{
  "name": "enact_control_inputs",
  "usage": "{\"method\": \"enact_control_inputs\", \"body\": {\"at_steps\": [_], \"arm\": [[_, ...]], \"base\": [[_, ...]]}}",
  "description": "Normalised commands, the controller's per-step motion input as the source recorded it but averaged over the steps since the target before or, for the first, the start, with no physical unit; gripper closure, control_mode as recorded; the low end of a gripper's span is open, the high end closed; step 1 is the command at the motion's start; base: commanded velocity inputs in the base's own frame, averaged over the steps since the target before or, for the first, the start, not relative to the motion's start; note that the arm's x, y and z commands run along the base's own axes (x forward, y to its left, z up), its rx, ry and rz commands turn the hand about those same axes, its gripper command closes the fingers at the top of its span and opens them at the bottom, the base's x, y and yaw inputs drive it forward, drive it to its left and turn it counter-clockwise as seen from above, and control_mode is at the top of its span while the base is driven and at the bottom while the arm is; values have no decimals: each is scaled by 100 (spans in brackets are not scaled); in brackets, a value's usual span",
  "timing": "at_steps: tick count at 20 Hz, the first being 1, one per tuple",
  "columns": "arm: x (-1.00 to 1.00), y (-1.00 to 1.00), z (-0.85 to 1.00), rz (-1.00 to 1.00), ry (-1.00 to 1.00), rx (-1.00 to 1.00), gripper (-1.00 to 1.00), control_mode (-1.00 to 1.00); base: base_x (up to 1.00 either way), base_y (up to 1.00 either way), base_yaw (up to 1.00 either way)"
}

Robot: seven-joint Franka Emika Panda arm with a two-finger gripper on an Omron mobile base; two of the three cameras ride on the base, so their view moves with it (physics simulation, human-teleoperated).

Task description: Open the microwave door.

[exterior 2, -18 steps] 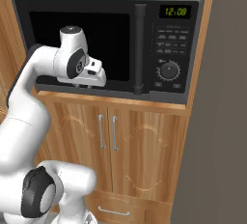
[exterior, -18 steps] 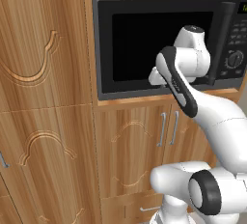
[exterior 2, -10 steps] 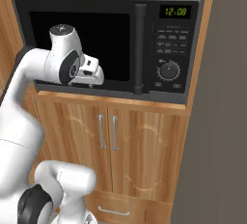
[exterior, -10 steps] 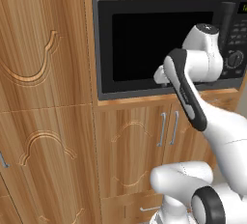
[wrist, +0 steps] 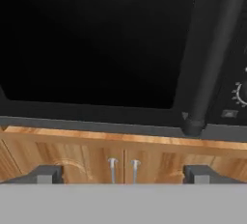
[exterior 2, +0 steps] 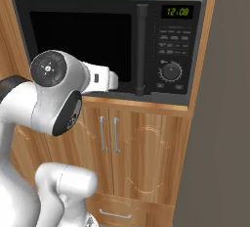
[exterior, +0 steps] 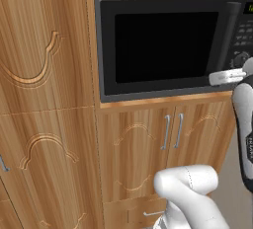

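One appliance: the microwave [exterior 2: 110, 45] sits built into wooden cabinets [exterior: 47, 124], green display [exterior 2: 177, 11] lit at its upper right
Door: the microwave door [exterior: 163, 48] lies closed, flush with the microwave's front
Handle: vertical bar handle [exterior 2: 141, 50] runs along the door's right edge, left of the button panel [exterior 2: 176, 50]
Gripper: the gripper [wrist: 123, 174] hovers in front of the microwave door's lower edge, left of the handle's foot, fingers [wrist: 46, 174] spread wide, holding nothing
Below: two cabinet doors with slim silver handles [exterior 2: 109, 134] under the microwave
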Motion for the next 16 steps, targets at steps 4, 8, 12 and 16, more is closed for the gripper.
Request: {"method": "enact_control_inputs", "body": {"at_steps": [4,8,12,16], "arm": [[-47,-86,6,8,-61,0,-100,-100],[-10,-48,-5,13,-57,0,-100,-100],[44,-24,-6,4,-9,1,-100,-100],[47,-24,13,0,-4,5,-100,-100]], "base": [[0,0,0],[0,0,0],[0,0,0],[0,0,0]]}}
